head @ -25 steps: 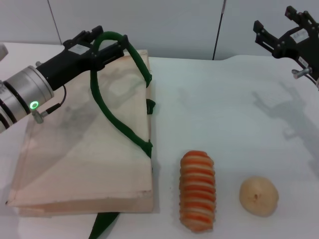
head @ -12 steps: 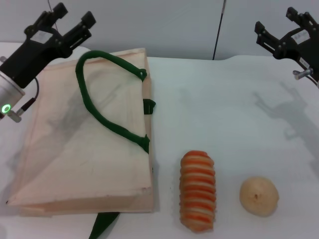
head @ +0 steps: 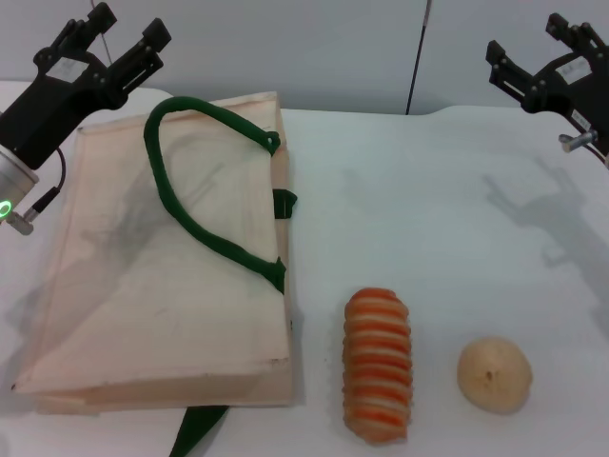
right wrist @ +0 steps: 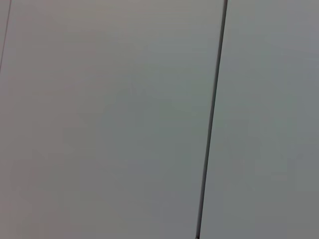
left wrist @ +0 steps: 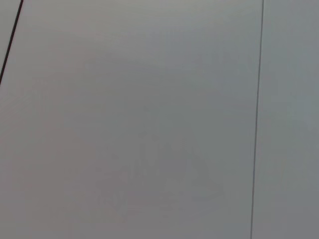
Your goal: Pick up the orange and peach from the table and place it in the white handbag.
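Head view: white handbag (head: 143,286) lies flat on the left half of the table (head: 428,209), its dark green strap (head: 205,224) looped loosely over the upper face, a second strap end poking out under the near edge. Left gripper (head: 105,38) raised above the bag's far left corner, fingers spread apart, nothing between them. Right gripper (head: 538,48) held high at the far right, well apart from everything, fingers likewise apart and empty. Striped orange-and-cream roll (head: 378,365) lies just right of the bag's near corner; beige dimpled fruit (head: 494,375) sits near it, further right. Orange and peach not visible on the table. Left wrist view: only a plain grey wall panel (left wrist: 149,124). Right wrist view: the same kind of panel with a dark seam.
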You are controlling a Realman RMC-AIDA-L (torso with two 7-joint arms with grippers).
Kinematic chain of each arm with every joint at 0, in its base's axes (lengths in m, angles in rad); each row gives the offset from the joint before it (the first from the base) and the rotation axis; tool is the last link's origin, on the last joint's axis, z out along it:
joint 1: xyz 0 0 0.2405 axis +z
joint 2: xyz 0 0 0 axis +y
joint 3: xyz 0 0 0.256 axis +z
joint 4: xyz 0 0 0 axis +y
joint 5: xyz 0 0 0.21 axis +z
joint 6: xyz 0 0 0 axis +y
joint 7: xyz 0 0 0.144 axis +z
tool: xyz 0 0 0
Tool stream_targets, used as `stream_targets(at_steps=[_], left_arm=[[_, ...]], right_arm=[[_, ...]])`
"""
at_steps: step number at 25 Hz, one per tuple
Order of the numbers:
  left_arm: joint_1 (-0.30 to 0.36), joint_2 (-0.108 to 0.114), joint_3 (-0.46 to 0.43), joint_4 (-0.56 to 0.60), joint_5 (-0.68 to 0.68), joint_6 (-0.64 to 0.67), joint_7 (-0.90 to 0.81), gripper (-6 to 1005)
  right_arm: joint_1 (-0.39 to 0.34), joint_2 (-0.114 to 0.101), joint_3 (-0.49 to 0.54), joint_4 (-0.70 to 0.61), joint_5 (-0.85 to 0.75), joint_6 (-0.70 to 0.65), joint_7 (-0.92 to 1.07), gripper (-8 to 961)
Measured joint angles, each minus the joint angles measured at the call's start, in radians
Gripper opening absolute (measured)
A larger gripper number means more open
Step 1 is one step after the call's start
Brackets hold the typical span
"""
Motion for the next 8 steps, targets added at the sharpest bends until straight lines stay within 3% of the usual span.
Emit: stream_targets(at_steps=[8], left_arm=[[-0.002, 0.001, 0.0, 0.0, -0.002, 0.009, 0.001, 896]], right_arm=[[0.0, 0.0, 0.0, 0.0, 0.0, 0.0, 0.0, 879]])
